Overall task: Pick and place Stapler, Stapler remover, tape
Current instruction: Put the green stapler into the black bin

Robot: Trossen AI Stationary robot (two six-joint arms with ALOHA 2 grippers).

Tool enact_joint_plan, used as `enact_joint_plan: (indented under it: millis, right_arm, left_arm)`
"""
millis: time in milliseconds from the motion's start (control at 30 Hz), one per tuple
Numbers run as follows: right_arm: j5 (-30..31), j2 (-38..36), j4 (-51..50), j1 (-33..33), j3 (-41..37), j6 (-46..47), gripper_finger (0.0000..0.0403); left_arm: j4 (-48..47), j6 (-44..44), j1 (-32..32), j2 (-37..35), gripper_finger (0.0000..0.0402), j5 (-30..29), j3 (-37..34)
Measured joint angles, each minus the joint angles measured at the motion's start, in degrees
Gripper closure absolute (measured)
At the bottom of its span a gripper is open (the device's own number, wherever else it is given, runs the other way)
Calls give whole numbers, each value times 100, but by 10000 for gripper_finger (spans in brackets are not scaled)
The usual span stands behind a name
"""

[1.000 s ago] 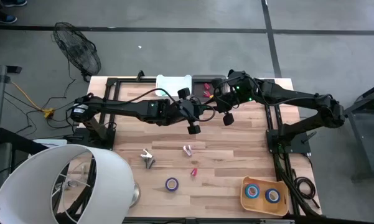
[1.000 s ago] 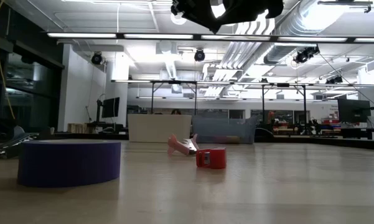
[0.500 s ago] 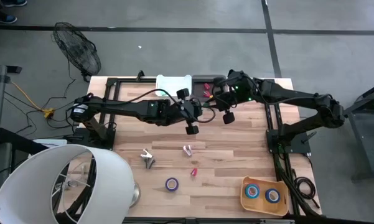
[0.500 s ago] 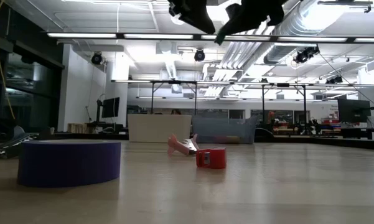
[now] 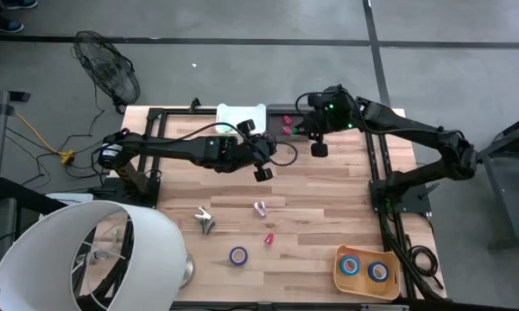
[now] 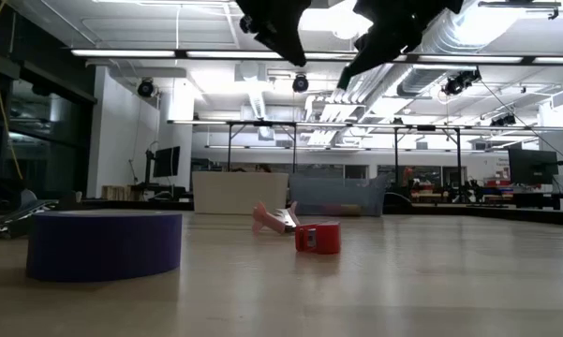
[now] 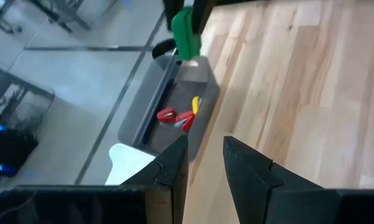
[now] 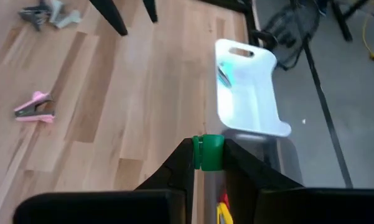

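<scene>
Wooden desk (image 5: 328, 207) from above: right gripper (image 5: 315, 131) hangs over the grey tray (image 5: 285, 121), left gripper (image 5: 261, 161) just beside it, nearer mid-desk. Right wrist view: right gripper is clamped on a green stapler remover (image 8: 207, 152), white bin (image 8: 249, 93) just ahead. Left wrist view: left gripper's fingers (image 7: 171, 165) sit nearly closed, holding nothing, grey tray ahead with red and yellow bits inside.

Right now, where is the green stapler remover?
The green stapler remover is pinched in the right gripper above the grey bin at the table's far edge.
</scene>
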Motion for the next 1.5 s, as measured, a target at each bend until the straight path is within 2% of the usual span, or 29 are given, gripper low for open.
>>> enact_joint_plan:
  millis: [267,400,633,767,1100,1167,1333,1500]
  right_arm:
    - [-155,136,34,-527,0,239,353]
    - [-238,478,63,-726,0,410,353]
    - [-163,1244,525,-897,0,734,353]
    - [-147,1585,787,-1012,17,1168,353]
    - [96,2236,684,-1134,821,1609,353]
    - [224,2327,673,-1164,931,1712,353]
    - [262,2451,658,-1336,988,2012,353]
    - [261,2534,628,-1515,856,2371,353]
  left_arm:
    - [-322,-187,379,-2,304,350,0]
    - [-701,-201,524,-2,304,502,0]
    - [-1466,-143,602,-1,304,202,-1]
    - [-1532,223,815,-2,304,425,-9]
    - [-1085,1347,1323,-85,304,1558,-19]
    - [-746,1482,1375,-144,304,1761,-93]
    - [-115,1650,1518,-338,304,2218,-590]
    - [740,1517,1534,-693,305,2563,-1539]
